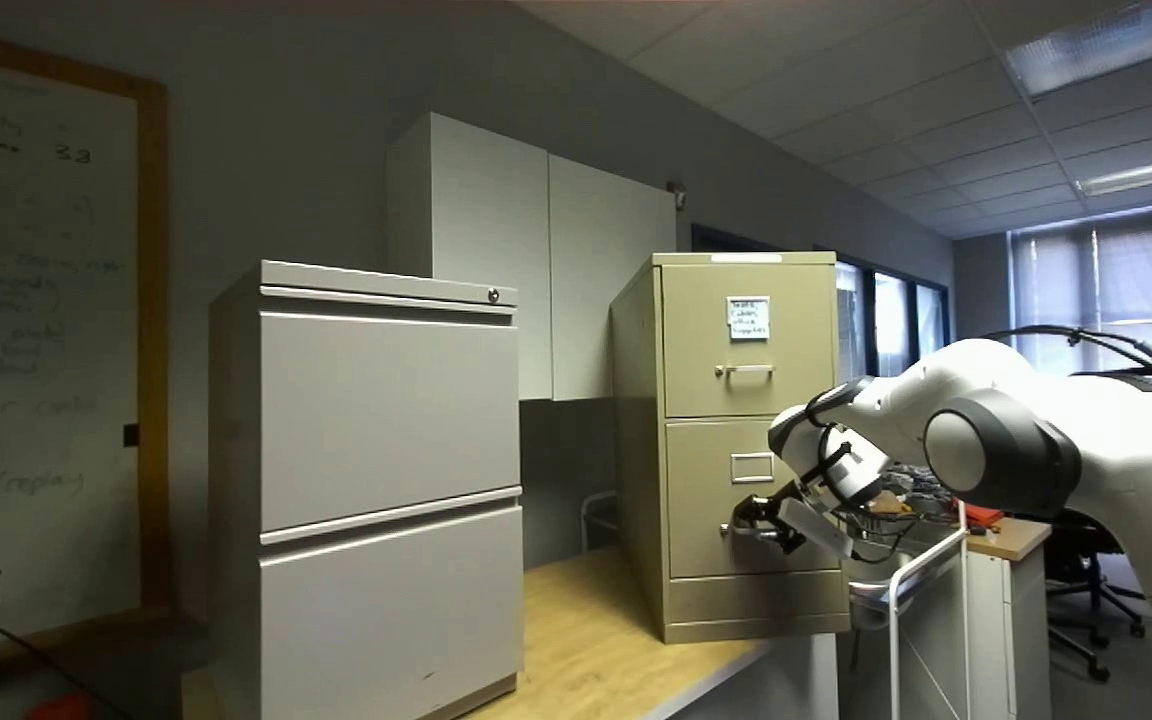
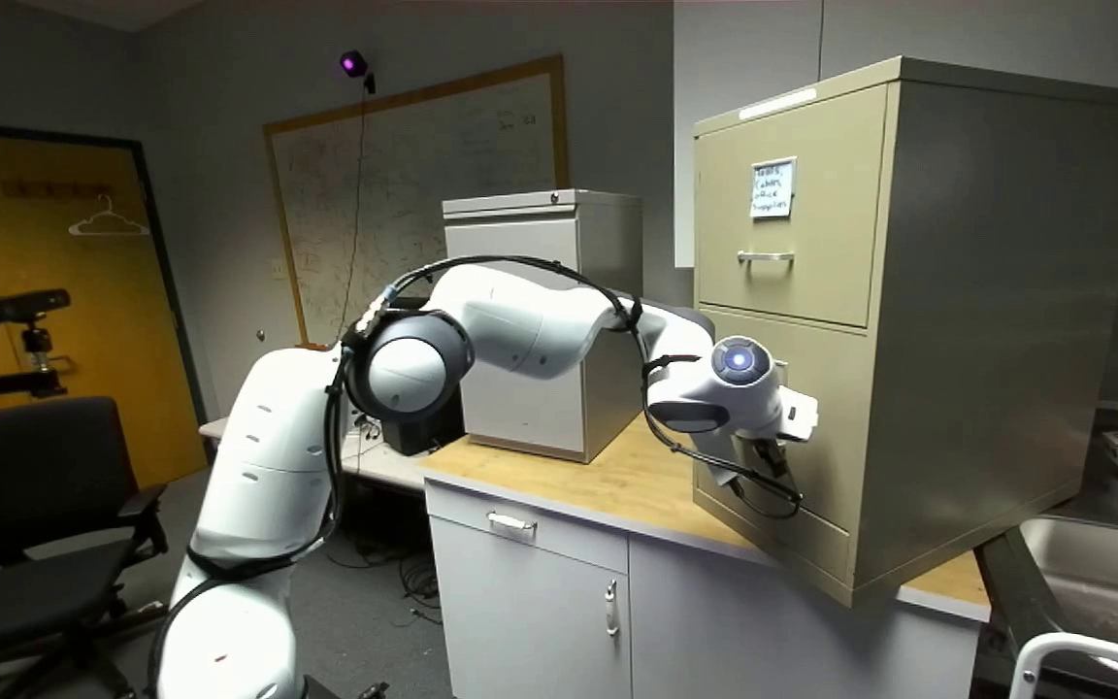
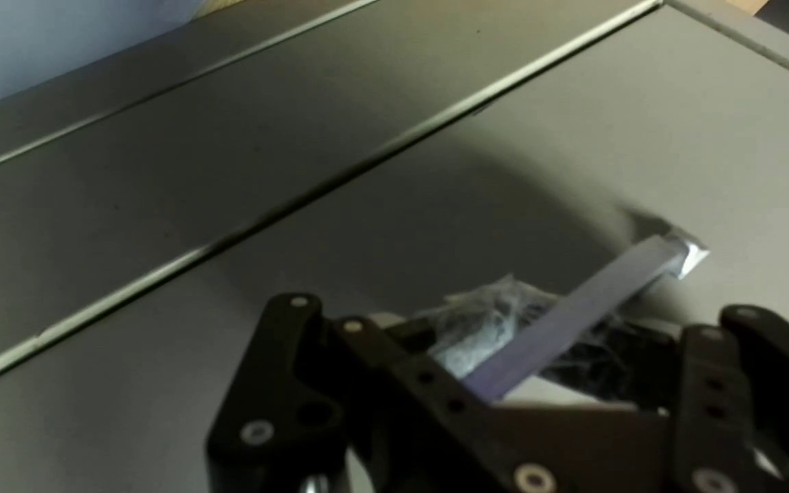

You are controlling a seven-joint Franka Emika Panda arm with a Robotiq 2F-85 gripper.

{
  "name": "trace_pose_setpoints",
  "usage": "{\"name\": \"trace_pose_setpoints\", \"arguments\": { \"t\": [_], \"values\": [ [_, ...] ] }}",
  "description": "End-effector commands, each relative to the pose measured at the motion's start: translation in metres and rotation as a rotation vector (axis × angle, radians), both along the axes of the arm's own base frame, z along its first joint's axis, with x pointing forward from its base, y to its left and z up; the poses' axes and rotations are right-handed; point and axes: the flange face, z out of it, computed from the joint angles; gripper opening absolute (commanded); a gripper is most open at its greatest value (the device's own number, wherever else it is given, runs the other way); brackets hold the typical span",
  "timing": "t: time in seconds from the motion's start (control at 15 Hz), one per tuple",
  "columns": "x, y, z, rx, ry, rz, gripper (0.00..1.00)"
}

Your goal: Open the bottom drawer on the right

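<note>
Right of the neighbouring cabinet (image 1: 386, 430), the filing cabinet (image 1: 638, 450) is set on the tabletop (image 1: 576, 610) in both exterior views; beneath the upper drawer (image 1: 701, 345), the bottom drawer (image 1: 706, 495) is placed; at its pull (image 3: 593, 301), the fingers (image 3: 713, 366) are positioned.

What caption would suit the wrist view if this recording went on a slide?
Closed claw, apparently hooked behind the bar pull of the filing cabinet's bottom drawer.

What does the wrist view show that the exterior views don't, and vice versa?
Only the wrist view makes out the crinkled translucent wrapping at the tip of the claw and its screw heads. Only the exterior views show the arm's white links, the whiteboard, and the top drawer with its handwritten sheet. Shared: the claw, the bottom drawer, and, partly hidden in an exterior view, its silver pull.
</note>
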Motion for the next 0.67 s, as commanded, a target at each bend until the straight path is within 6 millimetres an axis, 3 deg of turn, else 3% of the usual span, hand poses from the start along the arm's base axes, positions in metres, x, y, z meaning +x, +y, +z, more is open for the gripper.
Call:
{"name": "trace_pose_setpoints", "arguments": {
  "t": [0.0,0.27,0.33,0.6],
  "values": [
    [-0.025,0.037,-0.033,0.058,0.019,-0.136,0.04],
    [-0.026,0.036,-0.034,0.060,0.019,-0.136,0.04],
    [-0.026,0.048,-0.033,0.062,0.011,0.133,0.04],
    [-0.039,0.025,-0.030,0.015,0.113,0.098,0.04]
  ]
}}
